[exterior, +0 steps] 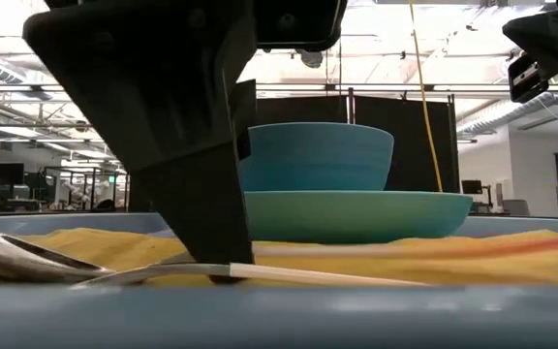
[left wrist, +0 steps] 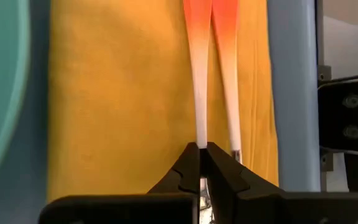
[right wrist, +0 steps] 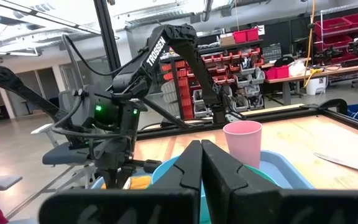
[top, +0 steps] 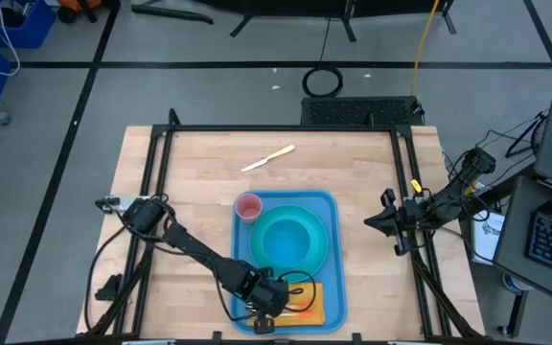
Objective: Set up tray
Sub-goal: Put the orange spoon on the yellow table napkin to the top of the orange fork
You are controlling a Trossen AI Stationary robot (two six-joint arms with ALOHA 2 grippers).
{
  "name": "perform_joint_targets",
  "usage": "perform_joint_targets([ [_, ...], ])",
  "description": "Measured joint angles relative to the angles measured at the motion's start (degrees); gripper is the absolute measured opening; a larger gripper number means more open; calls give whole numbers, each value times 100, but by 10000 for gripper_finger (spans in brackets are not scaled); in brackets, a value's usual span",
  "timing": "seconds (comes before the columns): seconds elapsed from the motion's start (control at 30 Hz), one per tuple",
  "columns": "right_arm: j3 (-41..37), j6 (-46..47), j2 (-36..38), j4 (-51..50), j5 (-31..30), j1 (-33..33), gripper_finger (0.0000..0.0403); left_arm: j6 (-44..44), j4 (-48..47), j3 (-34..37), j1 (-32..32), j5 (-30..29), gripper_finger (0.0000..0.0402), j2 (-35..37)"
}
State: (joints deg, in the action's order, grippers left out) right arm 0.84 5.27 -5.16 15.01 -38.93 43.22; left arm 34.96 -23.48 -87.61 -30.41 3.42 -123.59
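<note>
Wooden desk (top: 199,182) in a workshop, blue tray (top: 332,287) sitting at the near-middle edge. Left claw (left wrist: 202,163) down on the yellow napkin (left wrist: 117,93), pinched together on one orange-handled utensil (left wrist: 199,81), second one (left wrist: 227,81) lying right beside. Could easily nudge that neighbour or ruck up the napkin when lifting. Plate and bowl (exterior: 313,155) close by, pink cup (top: 248,207) at the tray corner, knife (top: 268,158) off on bare wood. Right claw (right wrist: 201,163) closed, parked at the desk's right edge

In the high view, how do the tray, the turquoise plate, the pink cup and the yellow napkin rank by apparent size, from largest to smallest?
1. tray
2. turquoise plate
3. yellow napkin, though the left gripper and its arm cover part of it, so its full size is unsure
4. pink cup
</note>
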Motion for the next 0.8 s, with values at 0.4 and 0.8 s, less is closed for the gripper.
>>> perform_joint_targets([
  [0.4,-1,0,2,-3,0,0,0,-208,-43,0,35,-1,9,2],
  [0.8,-1,1,2,-5,0,0,0,-306,-194,0,90,-55,9,2],
])
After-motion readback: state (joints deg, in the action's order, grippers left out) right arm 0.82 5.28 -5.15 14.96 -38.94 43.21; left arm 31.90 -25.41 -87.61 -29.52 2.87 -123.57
